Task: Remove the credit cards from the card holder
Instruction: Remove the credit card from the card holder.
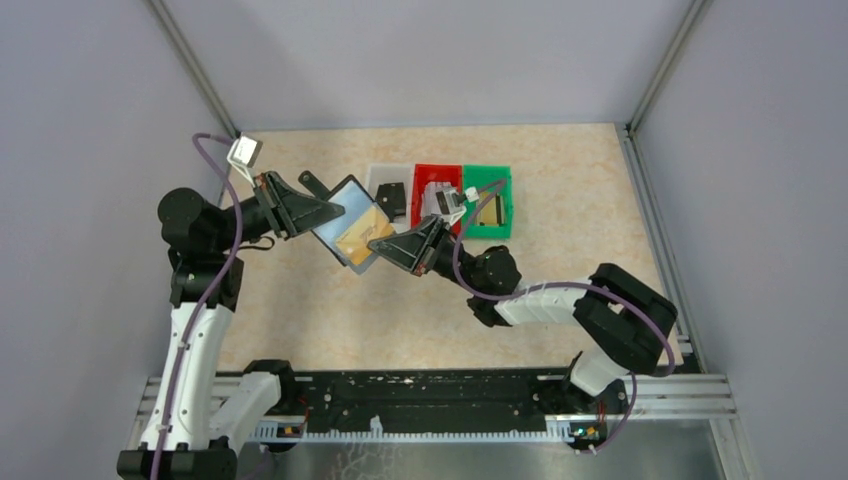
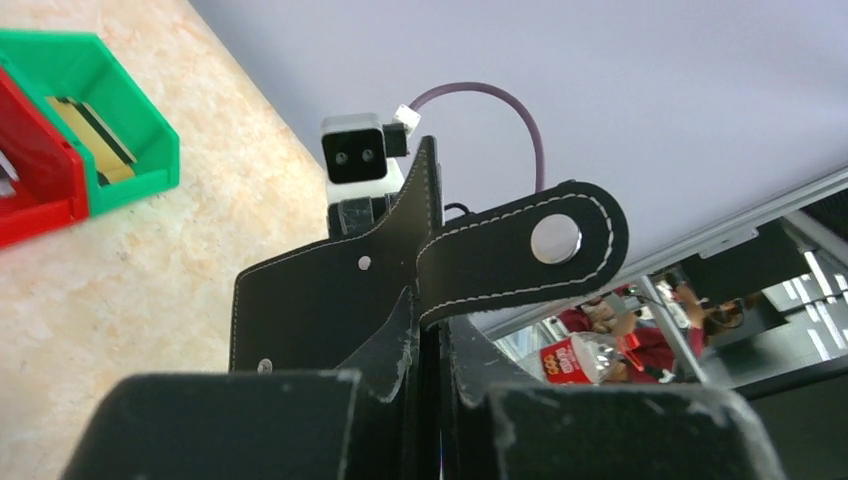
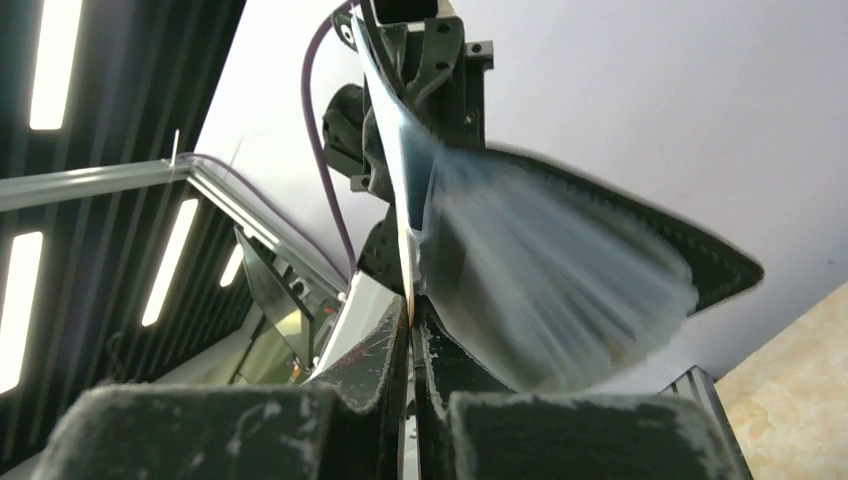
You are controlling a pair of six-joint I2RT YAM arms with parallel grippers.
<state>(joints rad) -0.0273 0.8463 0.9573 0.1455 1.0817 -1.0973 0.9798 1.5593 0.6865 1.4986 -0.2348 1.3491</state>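
I note the table (image 1: 300,300) carrying both arms, with three bins in a row near its far edge: white (image 1: 377,172), red (image 1: 428,172) and green (image 1: 503,205). A flat gold-tan piece lies in the green bin.

The card holder (image 1: 345,205) is off the table, held open in the air between the two arms, in front of the white bin, its pale inner panels facing up.

The left gripper (image 1: 328,212) has its jaws drawn narrow, pinching the holder's black leather at the left edge. The left wrist view confirms this.

The right gripper (image 1: 378,243) is fully closed at the holder's lower right edge. In its wrist view a thin pale edge runs down between the fingers, but I cannot tell whether that is card or panel.

One gold-tan credit card (image 1: 352,238) lies against the open panel, next to the right fingers.

The strap tab (image 2: 520,250) sticks out sideways, with its round metal snap (image 2: 555,240) exposed.
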